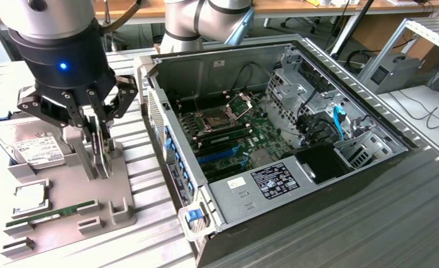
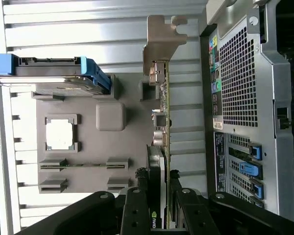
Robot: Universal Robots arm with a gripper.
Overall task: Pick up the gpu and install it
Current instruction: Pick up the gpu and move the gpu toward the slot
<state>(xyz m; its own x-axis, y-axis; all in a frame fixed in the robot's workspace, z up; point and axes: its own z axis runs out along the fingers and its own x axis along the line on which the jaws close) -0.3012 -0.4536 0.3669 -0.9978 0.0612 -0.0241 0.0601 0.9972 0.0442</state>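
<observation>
The gpu (image 1: 98, 159) hangs on edge in my gripper above the grey parts tray (image 1: 122, 209), at the exterior view's left of the open computer case (image 1: 308, 195). My gripper (image 1: 96, 125) reaches straight down over it, and its black fingers (image 1: 92, 139) clamp the card from both sides. In the wrist view the gpu (image 2: 162, 98) appears edge-on, its pale metal bracket (image 2: 159, 44) at the far end, with my gripper (image 2: 158, 196) shut on the black end of the card. The card is held clear of the tray slot.
On the tray lie a hard drive (image 1: 33, 148), a processor chip (image 1: 29, 195) and a green memory stick (image 1: 52, 215). The case lies open on its side, with the motherboard (image 1: 234, 139) and its blue slots exposed. Its perforated back panel (image 2: 240, 83) is close beside the tray.
</observation>
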